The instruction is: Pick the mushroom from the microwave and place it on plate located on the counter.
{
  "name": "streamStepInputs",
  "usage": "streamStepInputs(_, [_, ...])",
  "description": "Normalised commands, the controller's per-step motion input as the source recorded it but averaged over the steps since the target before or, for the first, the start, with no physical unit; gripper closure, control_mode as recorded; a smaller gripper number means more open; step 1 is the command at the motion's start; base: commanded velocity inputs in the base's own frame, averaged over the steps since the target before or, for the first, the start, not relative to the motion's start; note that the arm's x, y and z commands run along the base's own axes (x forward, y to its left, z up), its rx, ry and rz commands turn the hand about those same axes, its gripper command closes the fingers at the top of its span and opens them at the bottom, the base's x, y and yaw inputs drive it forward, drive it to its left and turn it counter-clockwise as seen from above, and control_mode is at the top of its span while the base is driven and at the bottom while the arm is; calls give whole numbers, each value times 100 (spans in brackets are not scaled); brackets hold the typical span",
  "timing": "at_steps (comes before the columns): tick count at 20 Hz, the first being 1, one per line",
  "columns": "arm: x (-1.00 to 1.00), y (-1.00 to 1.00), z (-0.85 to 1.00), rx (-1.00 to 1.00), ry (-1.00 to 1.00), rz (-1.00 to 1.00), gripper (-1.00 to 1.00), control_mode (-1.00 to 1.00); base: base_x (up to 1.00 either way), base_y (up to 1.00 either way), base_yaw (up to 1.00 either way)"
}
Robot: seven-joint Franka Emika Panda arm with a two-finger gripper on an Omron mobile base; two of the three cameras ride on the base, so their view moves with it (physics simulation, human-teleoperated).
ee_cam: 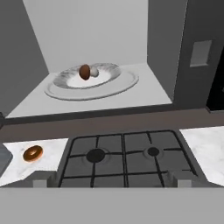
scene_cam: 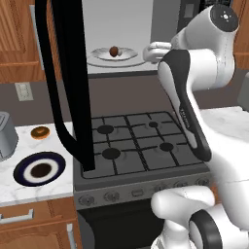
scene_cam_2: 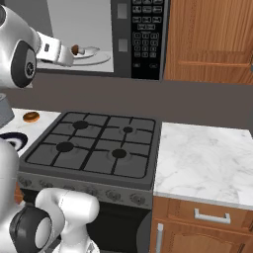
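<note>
The mushroom (scene_cam: 114,51) (scene_cam_2: 75,49) (ee_cam: 85,71), brown-capped with a pale base, lies on a white scalloped plate (ee_cam: 105,76) on the glass tray inside the open microwave (scene_cam: 121,19) (scene_cam_2: 146,34) (ee_cam: 87,30). My gripper (scene_cam: 147,52) (scene_cam_2: 70,56) (ee_cam: 111,181) hovers in front of the oven opening, to the right of the mushroom and short of it. It is open, with nothing between the fingertips (ee_cam: 40,180). The navy-blue plate (scene_cam: 40,169) (scene_cam_2: 12,141) sits bare on the marble counter (scene_cam: 29,192) left of the stove.
The microwave's black door (scene_cam: 73,82) hangs open over the stove's left side. A black gas stovetop (scene_cam: 138,143) (scene_cam_2: 96,146) lies below the oven. A doughnut (scene_cam: 40,132) (scene_cam_2: 31,117) (ee_cam: 33,153) and a grey toaster (scene_cam: 6,136) stand behind the navy plate. More counter (scene_cam_2: 202,153) lies to the right.
</note>
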Motion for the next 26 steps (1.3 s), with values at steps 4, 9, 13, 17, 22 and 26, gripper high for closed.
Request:
streamStepInputs(4, [28,5,4,2,-5,0,-100,-100,0,0,0])
streamStepInputs(9, [59,8,13,1,0,0,-100,-100,0,0,0])
streamStepInputs(13, [47,24,42,1,0,0,-100,-100,0,0,0])
streamStepInputs(17, [53,47,11,0,7,0,-100,-100,0,0,0])
streamStepInputs(22, [62,26,-9,0,6,3,-100,-100,0,0,0])
streamStepInputs(26, [68,8,-33,0,4,3,-100,-100,0,0,0])
